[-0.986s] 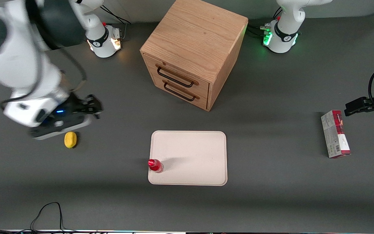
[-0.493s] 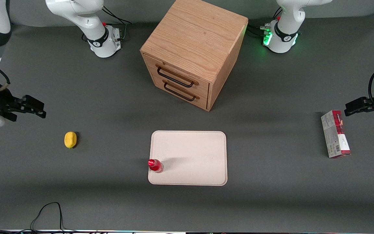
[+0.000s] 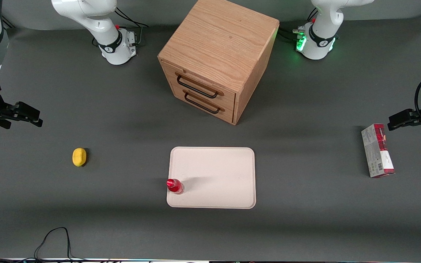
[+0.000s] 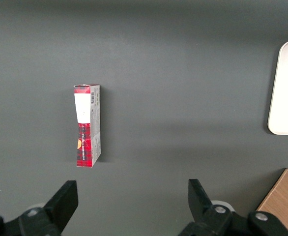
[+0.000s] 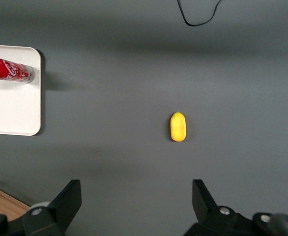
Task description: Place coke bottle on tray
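The coke bottle (image 3: 174,186) (image 5: 9,70), small and red with a red cap, stands upright on the cream-white tray (image 3: 217,171) (image 5: 11,110), at the tray's corner nearest the front camera on the working arm's side. My gripper (image 3: 33,118) (image 5: 135,196) hangs high at the working arm's end of the table, far from the bottle and the tray. Its fingers (image 5: 70,196) are spread wide open with nothing between them.
A yellow lemon-like object (image 3: 79,157) (image 5: 178,126) lies on the grey table between my gripper and the tray. A wooden two-drawer cabinet (image 3: 217,58) stands farther from the front camera than the tray. A red-and-grey carton (image 3: 377,150) (image 4: 87,125) lies toward the parked arm's end.
My arm has swung away from above the lemon-like object to the table's edge at the working arm's end. The coke bottle has stayed standing on the tray.
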You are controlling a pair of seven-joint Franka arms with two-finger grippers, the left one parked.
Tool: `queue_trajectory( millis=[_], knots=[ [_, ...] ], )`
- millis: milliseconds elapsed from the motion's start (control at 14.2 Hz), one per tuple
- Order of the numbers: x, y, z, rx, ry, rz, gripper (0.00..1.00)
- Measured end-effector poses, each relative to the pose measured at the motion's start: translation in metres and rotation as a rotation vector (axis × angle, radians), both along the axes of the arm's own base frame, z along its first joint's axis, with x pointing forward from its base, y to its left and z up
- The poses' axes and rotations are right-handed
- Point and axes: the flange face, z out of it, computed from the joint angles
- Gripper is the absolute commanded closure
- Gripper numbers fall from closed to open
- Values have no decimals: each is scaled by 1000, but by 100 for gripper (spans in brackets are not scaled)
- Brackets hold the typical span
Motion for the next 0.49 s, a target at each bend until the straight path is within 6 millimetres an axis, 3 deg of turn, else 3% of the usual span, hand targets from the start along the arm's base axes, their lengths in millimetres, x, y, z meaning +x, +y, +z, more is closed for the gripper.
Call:
queue_trajectory(
  millis=[493],
  knots=[
    [0, -2, -3, 0, 7, -3, 0]
  ],
)
